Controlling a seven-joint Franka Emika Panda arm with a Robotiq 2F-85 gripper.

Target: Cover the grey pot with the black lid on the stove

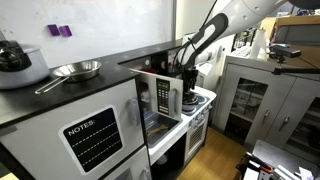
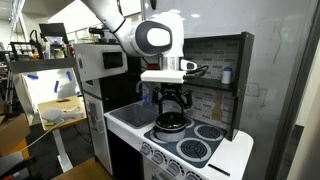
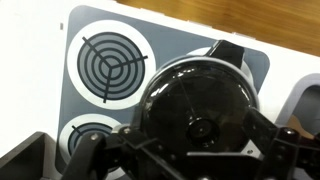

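The black lid (image 3: 195, 110) with a round centre knob fills the wrist view and lies flat on the grey pot on the white toy stove (image 3: 170, 25), beside two spiral burners. It covers the grey pot; only a thin pale rim (image 3: 160, 72) shows at its edge. My gripper (image 3: 190, 150) hangs straight above the lid, open, with a finger on each side and nothing held. In both exterior views the gripper (image 2: 172, 100) (image 1: 187, 82) is just over the lidded pot (image 2: 171, 122) on the stove top (image 2: 205, 150).
The toy kitchen's dark back wall and shelf (image 2: 215, 65) stand close behind the stove. A microwave (image 1: 160, 98) sits beside it. On the black countertop (image 1: 60, 95) stand a large pale dark-lidded pot (image 1: 15, 62) and a silver pan (image 1: 78, 69).
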